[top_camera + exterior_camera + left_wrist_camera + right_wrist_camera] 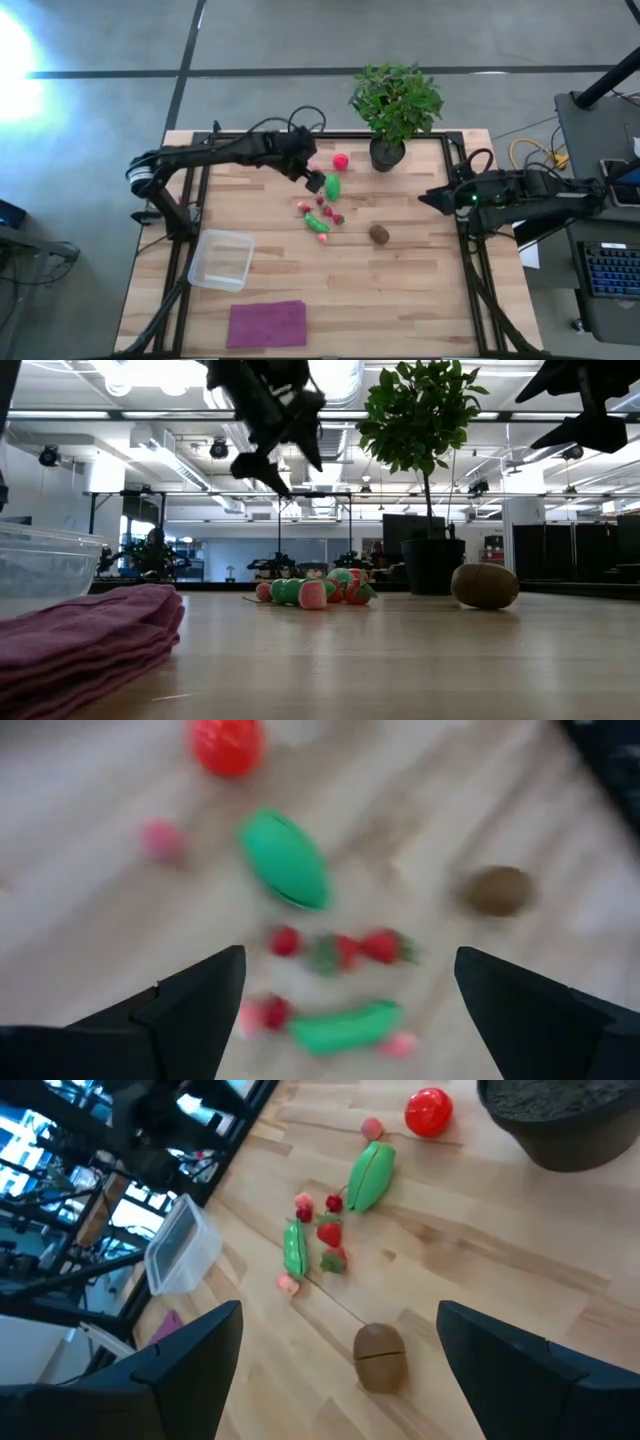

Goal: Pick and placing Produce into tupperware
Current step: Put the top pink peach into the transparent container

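The produce lies in a loose cluster mid-table: a red ball (341,160), a green oval piece (332,186), a long green piece (317,224), small red pieces (325,210) and a brown kiwi-like ball (379,233). The clear tupperware (222,259) stands at the near left, nothing showing in it. My left gripper (315,182) hangs open above the cluster, next to the green oval (285,858), and touches nothing. My right gripper (430,197) waits open, raised, at the table's right side, pointing toward the kiwi-like ball (380,1357).
A potted plant (395,105) stands at the far edge, just right of the red ball. A folded purple cloth (267,323) lies by the near edge, right of the tupperware. Bare wood lies between the cluster and the tupperware.
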`<control>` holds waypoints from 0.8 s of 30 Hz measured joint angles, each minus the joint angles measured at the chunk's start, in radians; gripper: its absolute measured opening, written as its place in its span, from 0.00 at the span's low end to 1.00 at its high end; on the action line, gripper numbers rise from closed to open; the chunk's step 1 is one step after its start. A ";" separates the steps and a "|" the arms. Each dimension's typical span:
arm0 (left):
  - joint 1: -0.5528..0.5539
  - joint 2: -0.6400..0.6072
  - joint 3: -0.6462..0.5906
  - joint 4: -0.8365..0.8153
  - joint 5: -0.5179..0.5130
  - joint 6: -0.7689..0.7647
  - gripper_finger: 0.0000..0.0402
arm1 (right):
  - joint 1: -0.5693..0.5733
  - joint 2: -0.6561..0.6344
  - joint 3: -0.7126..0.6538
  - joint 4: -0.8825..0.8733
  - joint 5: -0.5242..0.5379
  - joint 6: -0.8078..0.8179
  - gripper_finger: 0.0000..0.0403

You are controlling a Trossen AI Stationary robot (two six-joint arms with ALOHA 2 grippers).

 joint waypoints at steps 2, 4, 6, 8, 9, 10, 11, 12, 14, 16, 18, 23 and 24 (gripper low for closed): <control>0.039 0.025 0.003 0.003 -0.003 0.102 0.86 | 0.000 0.001 0.000 -0.004 0.015 0.001 0.81; 0.066 0.062 0.009 -0.006 -0.006 0.239 0.86 | 0.000 0.007 0.000 -0.012 0.025 0.004 0.81; 0.077 0.100 0.014 -0.014 -0.011 0.384 0.86 | 0.000 0.013 -0.001 -0.036 0.048 0.008 0.81; 0.079 0.133 0.014 -0.023 -0.024 0.500 0.86 | 0.000 0.019 -0.001 -0.057 0.061 0.029 0.81; 0.079 0.148 0.015 -0.022 -0.026 0.550 0.86 | 0.000 0.020 -0.001 -0.069 0.066 0.040 0.81; 0.079 0.166 0.017 -0.022 -0.029 0.593 0.86 | 0.000 0.024 -0.001 -0.077 0.069 0.050 0.81; 0.079 0.180 0.017 -0.021 -0.035 0.625 0.86 | 0.000 0.027 -0.001 -0.076 0.071 0.057 0.81; 0.079 0.196 0.017 -0.022 -0.044 0.645 0.86 | 0.000 0.028 -0.001 -0.075 0.073 0.062 0.81; 0.079 0.223 0.017 -0.017 -0.072 0.680 0.86 | 0.000 0.031 -0.001 -0.073 0.073 0.077 0.81; 0.084 0.241 0.017 -0.010 -0.088 0.708 0.86 | 0.000 0.033 -0.001 -0.073 0.073 0.089 0.81; 0.095 0.259 0.017 -0.001 -0.090 0.734 0.86 | 0.000 0.035 -0.001 -0.072 0.074 0.101 0.81; 0.136 0.283 0.026 0.022 -0.089 0.736 0.86 | 0.000 0.042 -0.001 -0.072 0.074 0.121 0.81; 0.146 0.283 0.031 0.028 -0.088 0.735 0.86 | 0.000 0.044 -0.001 -0.072 0.074 0.121 0.81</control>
